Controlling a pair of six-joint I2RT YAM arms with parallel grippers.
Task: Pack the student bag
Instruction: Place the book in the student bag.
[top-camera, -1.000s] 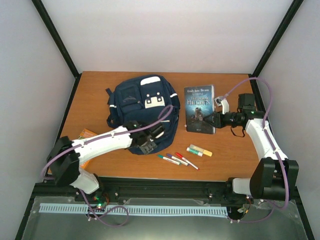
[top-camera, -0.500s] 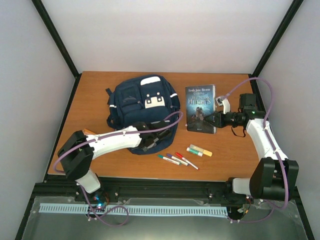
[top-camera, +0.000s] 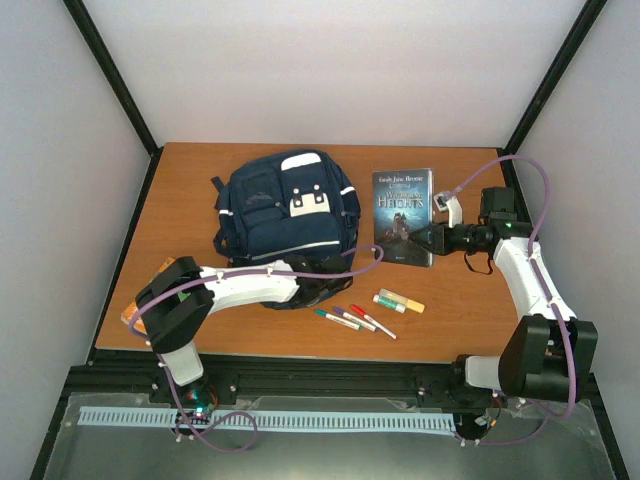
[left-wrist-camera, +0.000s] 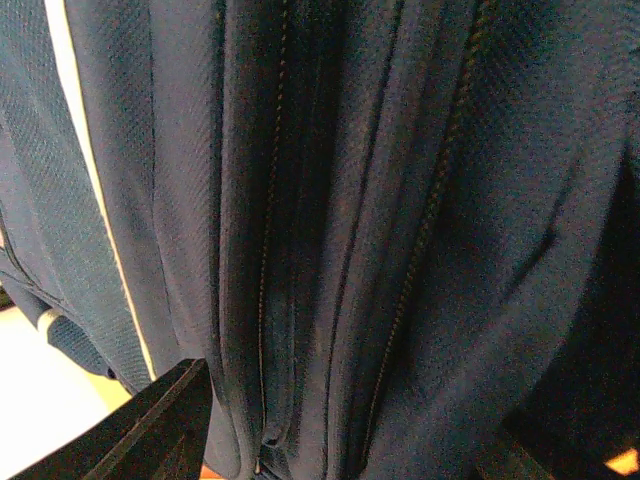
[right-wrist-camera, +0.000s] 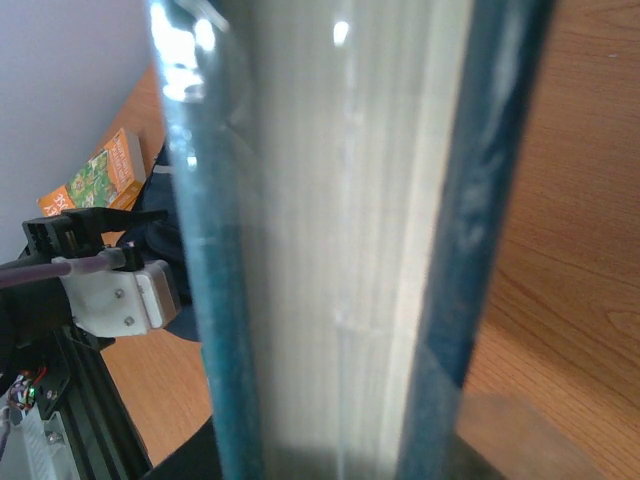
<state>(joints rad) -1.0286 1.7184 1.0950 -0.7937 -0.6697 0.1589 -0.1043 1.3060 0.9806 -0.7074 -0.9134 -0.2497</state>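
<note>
The navy student bag (top-camera: 285, 212) lies flat at the middle left of the table, white patch towards the far side. My left gripper (top-camera: 312, 287) is at the bag's near edge. In the left wrist view the bag's fabric and zips (left-wrist-camera: 330, 220) fill the frame, and the jaws stand wide apart with a fold of fabric bulging between them. A dark-covered book (top-camera: 402, 215) lies right of the bag. My right gripper (top-camera: 427, 238) is shut on the book's right edge; the page edge (right-wrist-camera: 330, 250) fills the right wrist view.
Three markers (top-camera: 355, 318) and a white-green-yellow stick (top-camera: 400, 301) lie near the front, right of the left gripper. An orange book (top-camera: 135, 312) sits at the table's front left corner under the left arm; it also shows in the right wrist view (right-wrist-camera: 95, 180).
My left arm has swung its elbow to the right, and the gripper has moved down to the bag's near edge. The book in the right gripper has shifted slightly to the right.
</note>
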